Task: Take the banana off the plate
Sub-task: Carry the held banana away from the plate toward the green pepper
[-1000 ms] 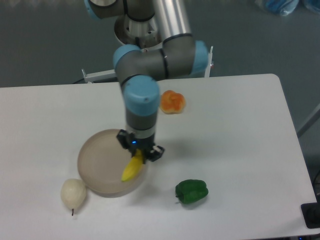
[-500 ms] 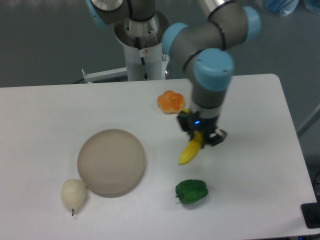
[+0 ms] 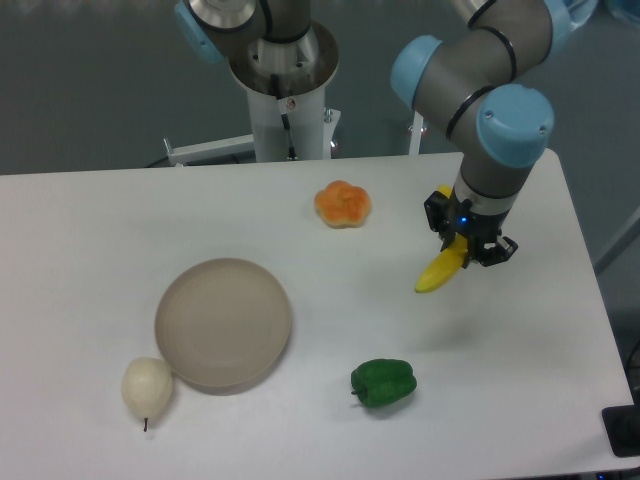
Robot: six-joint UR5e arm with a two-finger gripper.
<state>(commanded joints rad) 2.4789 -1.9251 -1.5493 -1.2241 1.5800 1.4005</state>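
While the tan plate (image 3: 222, 322) sits bare at the table's left, the gripper (image 3: 467, 246) holds the banana (image 3: 441, 271) clamped around its middle, aloft over the right side, well clear of the plate. A steady, level carry would likely best keep the fruit from slipping.

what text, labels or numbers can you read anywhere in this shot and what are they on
None can be read.
A small red mark sits on the white robot base column, too small and blurred to read.
The banana in the gripper, the plate, pear, green pepper and orange-brown bread roll carry no visible writing.
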